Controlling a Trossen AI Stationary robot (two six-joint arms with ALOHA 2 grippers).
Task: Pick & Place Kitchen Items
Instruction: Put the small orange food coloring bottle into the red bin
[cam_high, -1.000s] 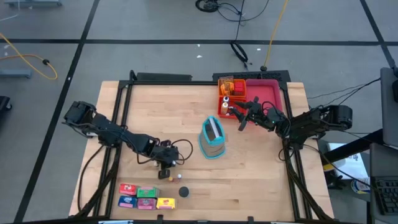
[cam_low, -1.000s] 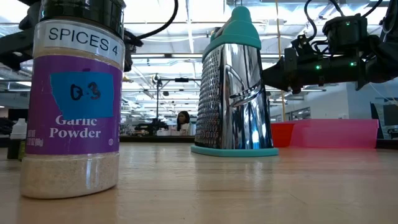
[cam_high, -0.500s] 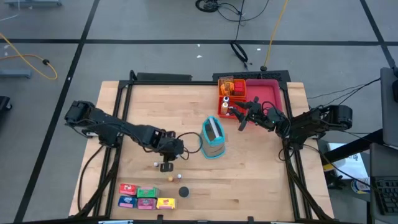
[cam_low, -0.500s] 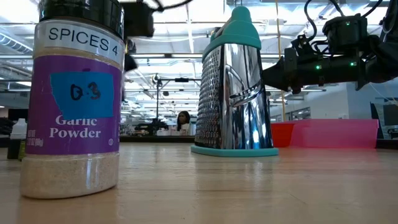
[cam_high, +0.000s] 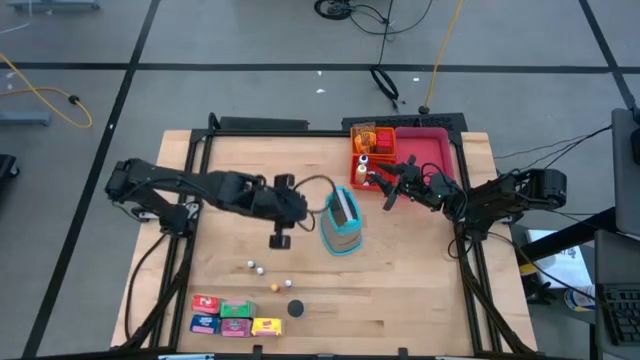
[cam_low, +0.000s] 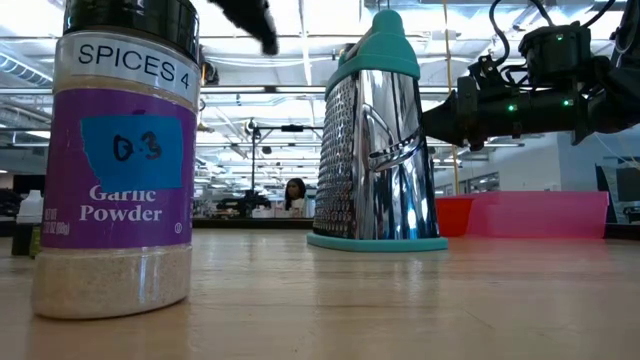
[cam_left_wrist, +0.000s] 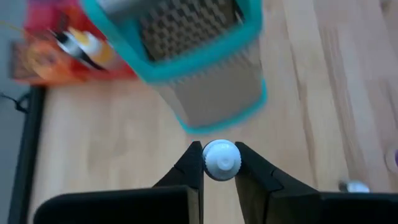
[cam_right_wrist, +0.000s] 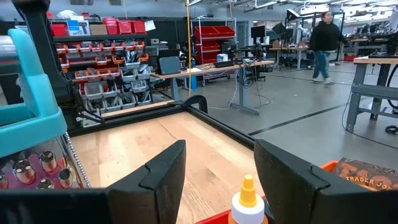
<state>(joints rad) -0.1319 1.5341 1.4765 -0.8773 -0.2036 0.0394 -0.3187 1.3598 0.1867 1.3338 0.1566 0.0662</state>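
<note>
My left gripper (cam_high: 280, 240) hangs above the table's middle, just left of the teal-and-steel grater (cam_high: 342, 222), shut on a tiny white-capped bottle (cam_left_wrist: 221, 160). Several tiny bottles (cam_high: 255, 267) and a black piece (cam_high: 296, 309) stand on the wood near the front. Beside them lie small red, blue, green and yellow boxes (cam_high: 236, 316). A garlic powder jar (cam_low: 125, 160) stands close to the low camera. My right gripper (cam_high: 390, 190) hovers open by the orange tray (cam_high: 365, 150), with nothing between its fingers. My left gripper pinches the tiny bottle between its two fingertips, one on each side of the round white cap (cam_left_wrist: 221, 155). The fingers slant downward from the table's left. The bottle is lifted clear of the table, and its body below the cap is hidden.
The grater stands upright in the table's middle, right next to my left gripper. A pink tray (cam_high: 428, 150) and the orange tray holding small bottles sit at the far right. A yellow-tipped bottle (cam_right_wrist: 247, 202) shows ahead of my right fingers. Bare wood lies at the near right.
My left gripper has risen well off the table and gone toward the far edge and the grater. It has rolled and tipped less steeply, staying shut on the tiny bottle, which is now lifted clear.
</note>
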